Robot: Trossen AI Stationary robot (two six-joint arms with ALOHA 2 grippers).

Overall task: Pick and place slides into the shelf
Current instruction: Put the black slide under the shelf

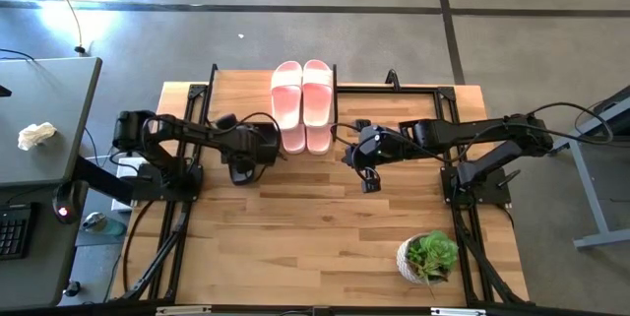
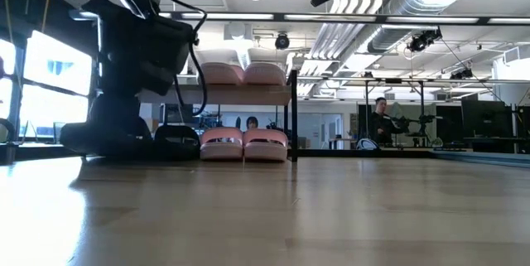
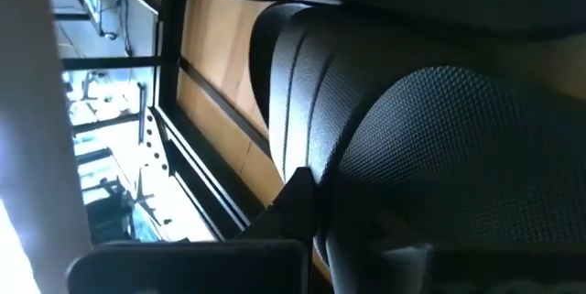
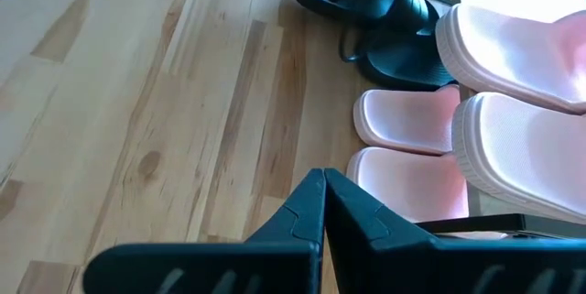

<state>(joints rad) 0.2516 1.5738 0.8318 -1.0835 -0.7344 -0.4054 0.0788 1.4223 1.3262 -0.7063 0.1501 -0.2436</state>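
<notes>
step: left arm still working at the black slides; pink slides [image 1: 302, 92] sitting on the shelf [image 2: 286, 99], more pink slides plus black slides [image 2: 176, 140] under it | left tool [image 1: 241, 173] pinched together, empty; right tool [image 1: 369, 180] same | next: probably opening the left tool, then closing it again at the black slides

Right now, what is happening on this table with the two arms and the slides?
Both arms hang over the table in front of the shelf, pincers shut and empty. The left pincer is by the black slides, which sit under the shelf's left end. The right pincer is off the shelf's right side. One pink pair lies on top of the shelf, another pink pair under it. A plant stands at the table's near right corner.
</notes>
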